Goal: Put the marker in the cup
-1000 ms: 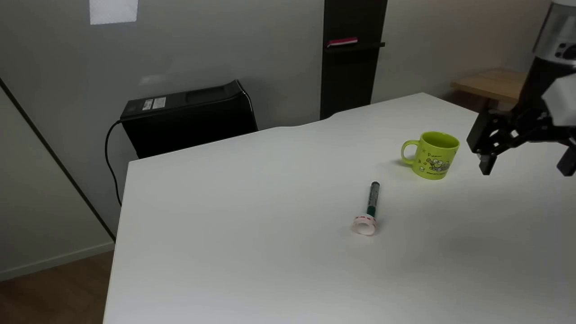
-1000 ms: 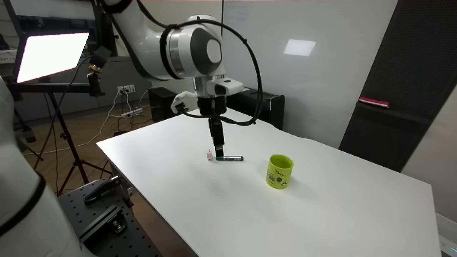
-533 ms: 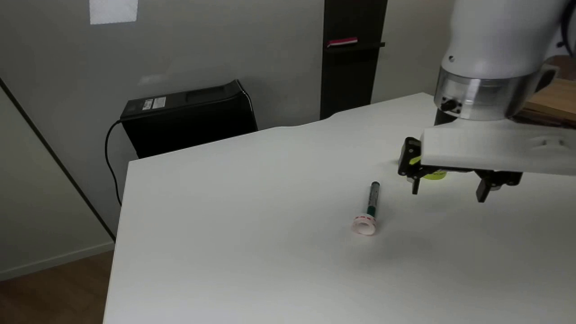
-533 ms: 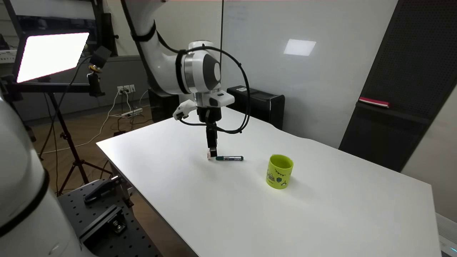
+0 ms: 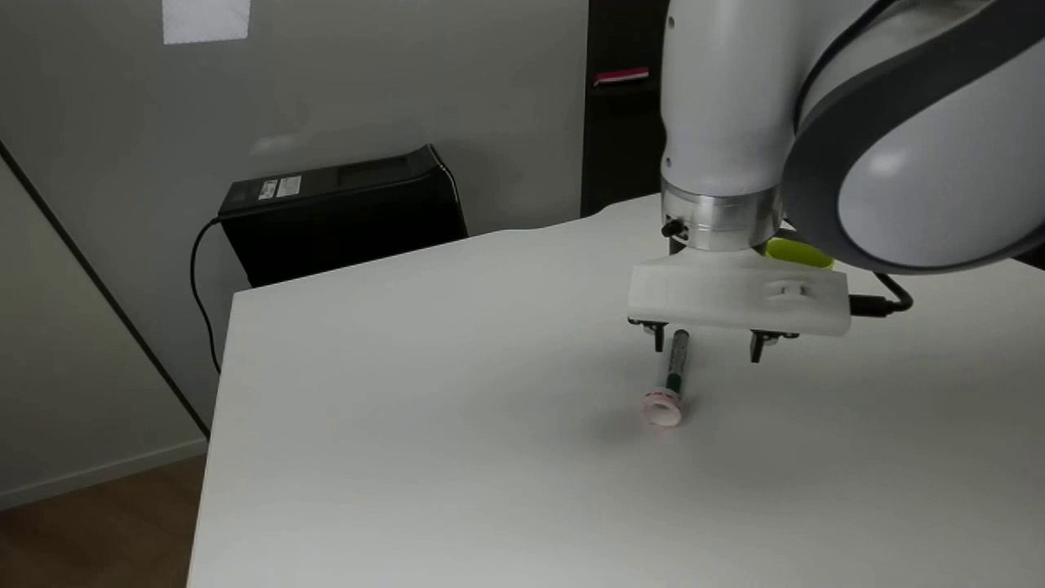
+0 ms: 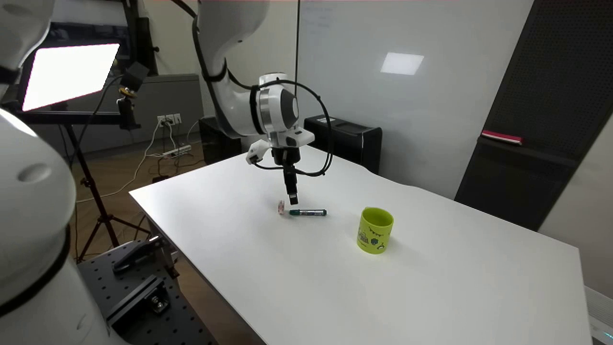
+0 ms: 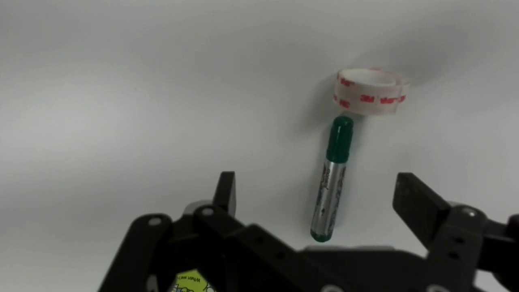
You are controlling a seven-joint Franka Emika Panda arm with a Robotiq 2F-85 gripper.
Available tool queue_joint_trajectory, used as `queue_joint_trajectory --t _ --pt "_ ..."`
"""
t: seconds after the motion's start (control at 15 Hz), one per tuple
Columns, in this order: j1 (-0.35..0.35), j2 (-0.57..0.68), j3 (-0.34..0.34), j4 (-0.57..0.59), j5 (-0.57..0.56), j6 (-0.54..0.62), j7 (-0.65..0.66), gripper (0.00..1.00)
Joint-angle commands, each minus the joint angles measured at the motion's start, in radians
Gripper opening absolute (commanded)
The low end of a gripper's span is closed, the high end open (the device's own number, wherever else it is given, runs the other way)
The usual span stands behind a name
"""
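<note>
End effector [image 5: 707,356] above the marker [image 7: 333,179]

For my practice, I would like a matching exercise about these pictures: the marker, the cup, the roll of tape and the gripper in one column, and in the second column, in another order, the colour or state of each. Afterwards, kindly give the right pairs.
Column one
1. marker
2. cup
3. roll of tape
4. gripper

Column two
A. jaws apart, holding nothing
B. whitish with red lettering
C. silver body with green ends, lying down
D. lime green, standing upright

Right pairs: 1-C, 2-D, 3-B, 4-A
</note>
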Motion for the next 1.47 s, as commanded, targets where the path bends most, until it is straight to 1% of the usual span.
queue_joint_trajectory --t 0.0,0.07,0.13,0.4,1.13,1.2,1.27,1.4 --pt "0.045 0.077 -0.056 0.107 0.007 -0.018 0.002 1.00" --pt "0.035 0.092 -0.050 0.114 0.023 -0.012 -0.028 1.00" --pt "0.044 0.047 -0.055 0.062 0.024 0.002 -0.023 1.00" --pt "0.046 0.083 -0.062 0.089 0.028 0.003 -0.031 1.00" --pt "0.046 0.084 -0.062 0.093 0.029 0.003 -0.035 1.00" --pt "0.044 0.079 -0.054 0.092 0.044 -0.016 -0.038 1.00" --pt "0.048 0.085 -0.060 0.097 0.049 -0.011 -0.028 1.00" --pt "0.016 0.099 -0.033 0.111 0.113 -0.012 -0.062 1.00"
